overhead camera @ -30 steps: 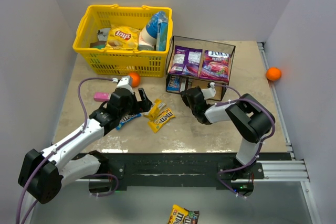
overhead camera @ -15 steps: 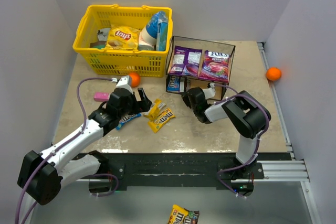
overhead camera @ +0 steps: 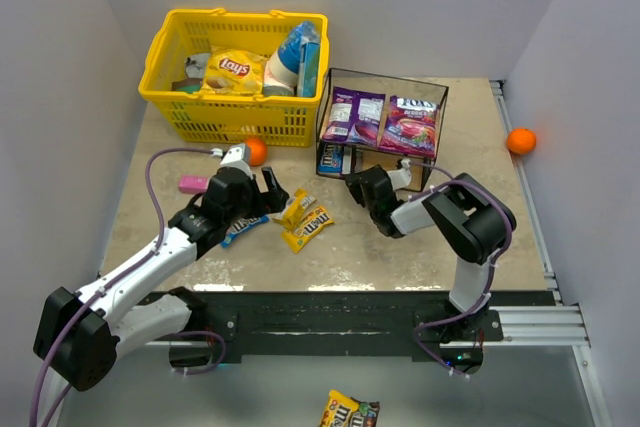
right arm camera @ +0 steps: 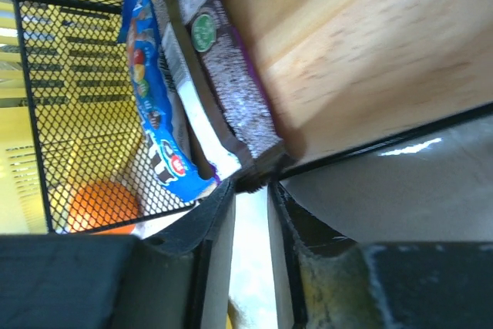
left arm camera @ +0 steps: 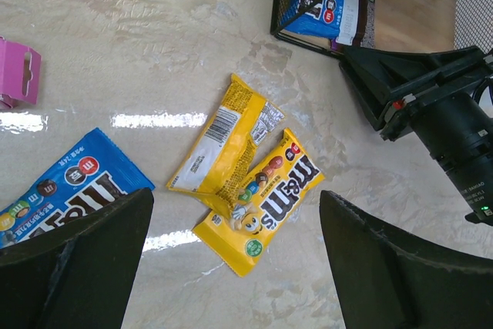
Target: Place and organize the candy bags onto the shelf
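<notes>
A: The right gripper (right arm camera: 252,188) has narrow fingers at the corner of the glossy brown packet (right arm camera: 231,82), in the lower tier of the black-wire shelf with wooden boards (right arm camera: 370,44). Whether it grips, I cannot tell. Better to push the packet in straight.

B: The left gripper (left arm camera: 235,217), fingers wide, hangs over two yellow candy packets (left arm camera: 258,190) on the shiny beige desk (left arm camera: 154,59). There are pale walls (overhead camera: 60,47) around.

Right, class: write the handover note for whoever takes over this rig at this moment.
Grippers: left gripper open above two yellow packets on the table. Right gripper at the shelf lower tier, beside the standing blue packet and brown packet; grip unclear.
Done: two purple bags on top tier.
Left: yellow pair, loose blue packet, stray packet off the table's near edge.
</notes>
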Available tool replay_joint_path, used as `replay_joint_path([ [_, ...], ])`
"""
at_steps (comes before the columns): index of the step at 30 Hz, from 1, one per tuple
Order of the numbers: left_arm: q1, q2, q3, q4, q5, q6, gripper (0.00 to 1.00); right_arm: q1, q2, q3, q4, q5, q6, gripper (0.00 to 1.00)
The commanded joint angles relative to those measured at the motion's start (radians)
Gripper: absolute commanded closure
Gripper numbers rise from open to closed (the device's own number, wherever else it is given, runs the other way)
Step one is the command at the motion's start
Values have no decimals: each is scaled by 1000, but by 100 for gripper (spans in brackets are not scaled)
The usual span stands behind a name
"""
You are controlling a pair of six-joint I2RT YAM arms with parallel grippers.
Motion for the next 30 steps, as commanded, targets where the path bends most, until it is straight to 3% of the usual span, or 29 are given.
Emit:
replay_joint_path([
  [1, 8, -18, 18, 14, 1, 5, 5, -7, -49, -42, 57, 30, 10, 69],
  [10, 8, -12, 10, 29, 13, -6, 5, 38, -144, -79, 29, 2, 17, 53],
  [15, 8, -15, 10, 26, 16, -5, 5, 73, -219, -89, -96, -63, 6, 44],
  [23, 8, -18, -22, 31, 51, 5, 4, 217, -342, -174, -239, -139, -55, 43],
  [30, 6, -58, -101, 74, 62, -5, 5, 282, -332, -200, -244, -159, -17, 49],
])
